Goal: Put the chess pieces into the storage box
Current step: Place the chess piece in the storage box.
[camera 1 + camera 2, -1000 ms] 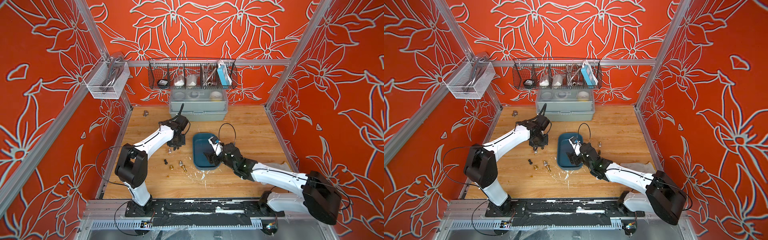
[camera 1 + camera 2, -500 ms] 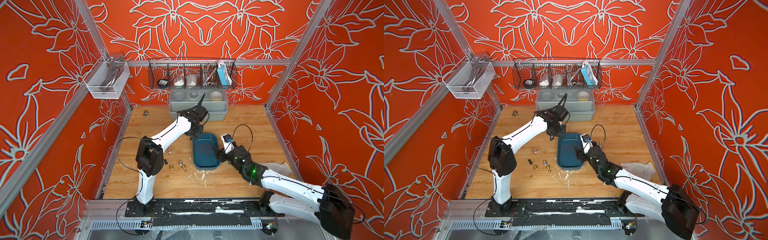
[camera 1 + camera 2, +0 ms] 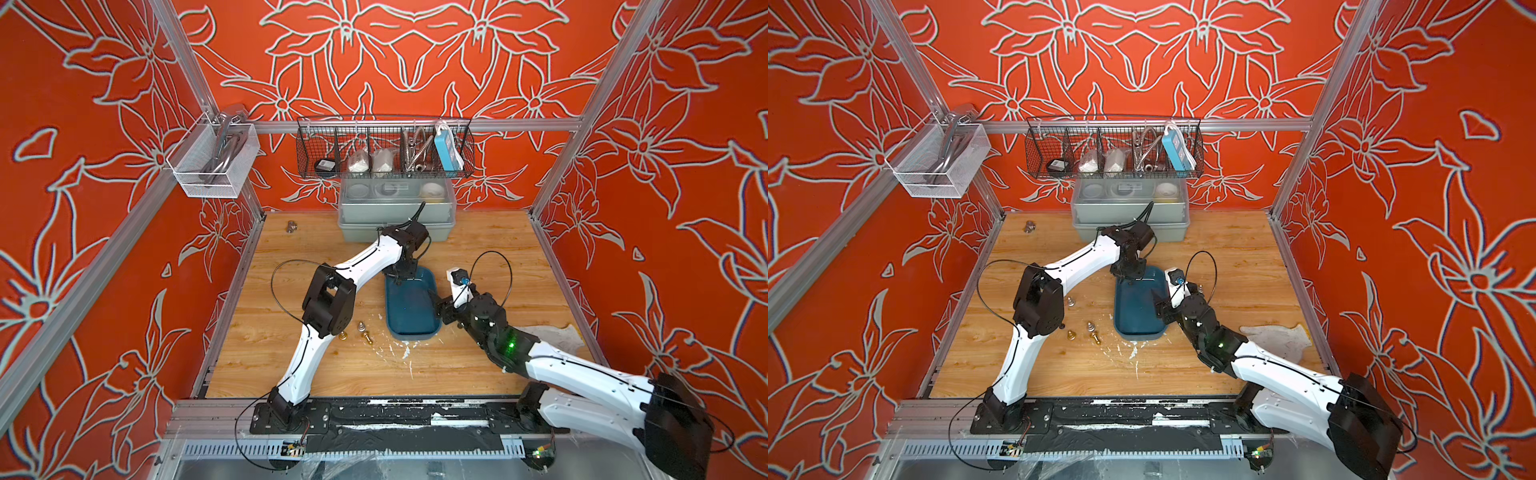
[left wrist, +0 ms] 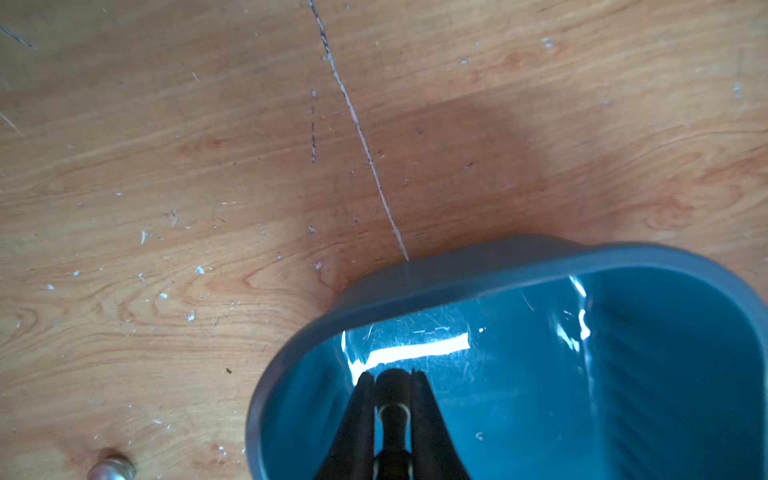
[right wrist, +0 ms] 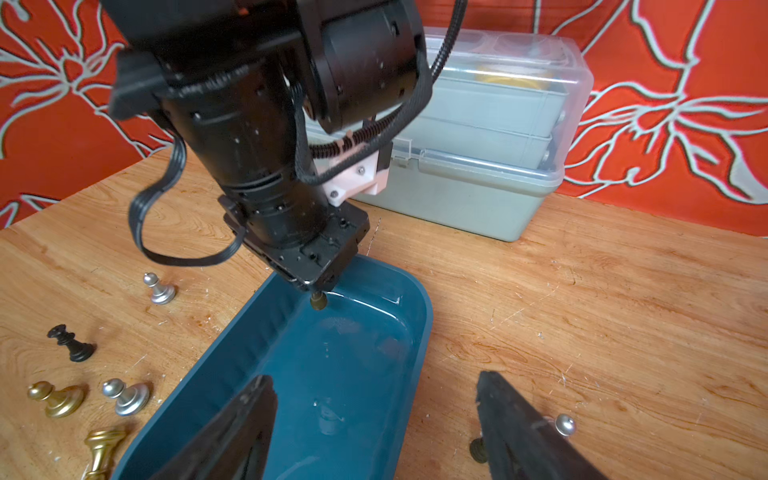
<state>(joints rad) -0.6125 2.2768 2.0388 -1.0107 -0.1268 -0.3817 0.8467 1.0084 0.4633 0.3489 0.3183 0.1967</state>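
The storage box is a shallow teal tray at mid-table. My left gripper hangs over its far end, shut on a dark chess piece whose base pokes out just above the box floor. My right gripper is open and straddles the box's right rim near its middle. Loose chess pieces stand left of the box: silver, black, gold. A silver one sits beside my right finger.
A grey-green lidded box stands at the back wall under a black wire basket. A white mesh basket hangs on the left wall. A brown metal fitting lies back left. A whitish patch marks the right side.
My left gripper has carried its piece rightward from the table beside the box to over the box's far end. My right gripper has shifted slightly toward the box's right rim.
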